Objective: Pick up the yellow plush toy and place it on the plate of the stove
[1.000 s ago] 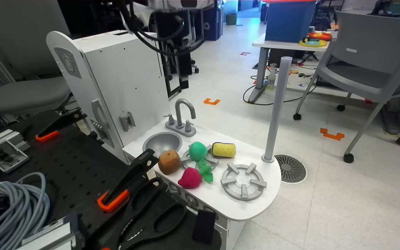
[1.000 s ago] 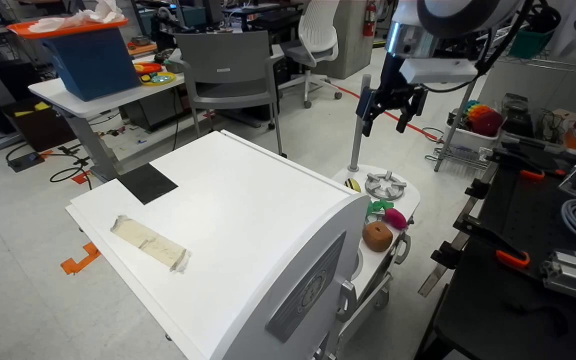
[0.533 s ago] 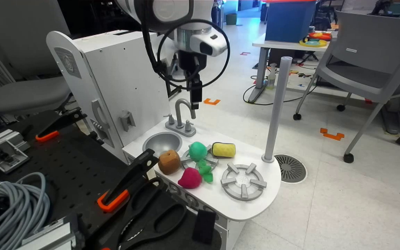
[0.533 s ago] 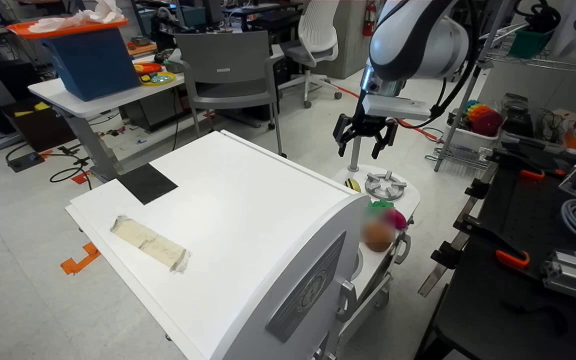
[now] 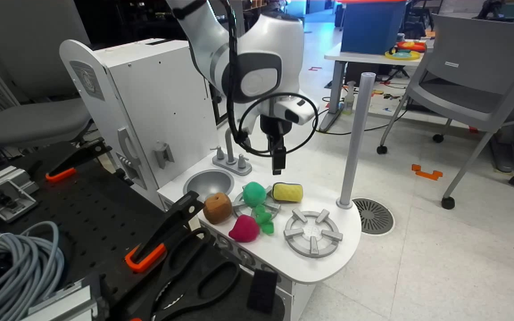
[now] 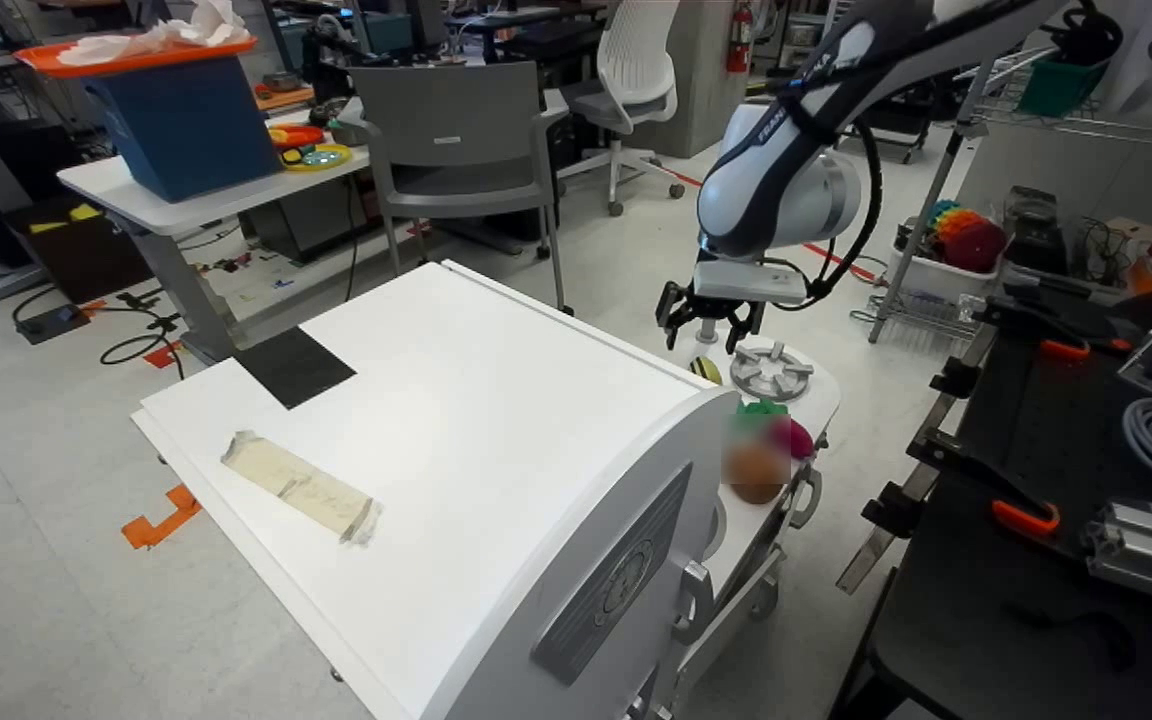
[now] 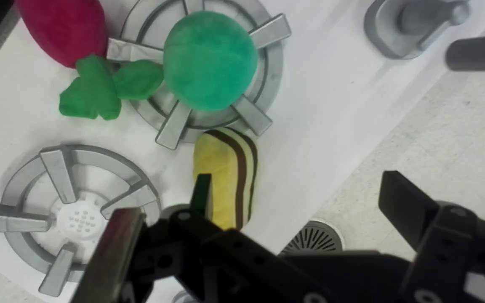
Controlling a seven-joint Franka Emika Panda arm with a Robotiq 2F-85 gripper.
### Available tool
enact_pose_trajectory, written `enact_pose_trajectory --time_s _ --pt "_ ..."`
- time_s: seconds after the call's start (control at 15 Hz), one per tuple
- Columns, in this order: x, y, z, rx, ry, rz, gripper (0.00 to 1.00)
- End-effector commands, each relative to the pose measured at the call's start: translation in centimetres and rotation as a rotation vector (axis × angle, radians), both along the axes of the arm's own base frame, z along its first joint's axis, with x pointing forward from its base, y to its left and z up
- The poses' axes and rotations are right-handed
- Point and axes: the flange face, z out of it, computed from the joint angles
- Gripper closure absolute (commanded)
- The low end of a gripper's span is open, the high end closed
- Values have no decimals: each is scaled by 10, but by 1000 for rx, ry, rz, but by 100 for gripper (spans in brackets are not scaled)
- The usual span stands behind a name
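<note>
The yellow plush toy (image 5: 288,192) lies on the white countertop of the toy stove (image 5: 279,255), beside the burner with the green ball. It also shows in an exterior view (image 6: 704,370), mostly hidden by the stove back, and with dark stripes in the wrist view (image 7: 223,160). The bare grey burner plate (image 5: 314,244) is nearer the counter's rounded end; it shows lower left in the wrist view (image 7: 83,219). My gripper (image 6: 702,346) is open and empty above the toy. In the wrist view (image 7: 296,174) one finger overlaps the toy and the other is over the floor.
A green ball (image 5: 254,194) sits on the second burner. A pink toy with green leaves (image 5: 244,228) and a brown toy (image 5: 217,208) lie beside it. A grey upright post (image 5: 358,138) and a faucet (image 5: 237,138) stand on the counter. The tall white back (image 6: 496,400) flanks it.
The arm has come down and moved toward the counter, away from the tall white back. The gripper stays open. The toys and burners have not moved.
</note>
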Motion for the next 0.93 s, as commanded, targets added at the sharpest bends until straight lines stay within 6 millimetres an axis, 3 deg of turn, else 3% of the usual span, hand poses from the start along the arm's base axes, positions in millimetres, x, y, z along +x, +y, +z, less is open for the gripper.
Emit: enact_pose_trajectory --time_s 0.0,0.33,0.4,0.47,0.53,0.87 --pt "15 -1 -53 -76 26 -37 0" --pt "23 3 -95 -149 36 -52 0" --pt "27 3 -98 -159 35 -58 25" --pt "29 2 -99 -167 37 -62 28" --pt "26 0 -84 -171 39 -68 34" --pt "32 -2 -70 -93 79 -62 73"
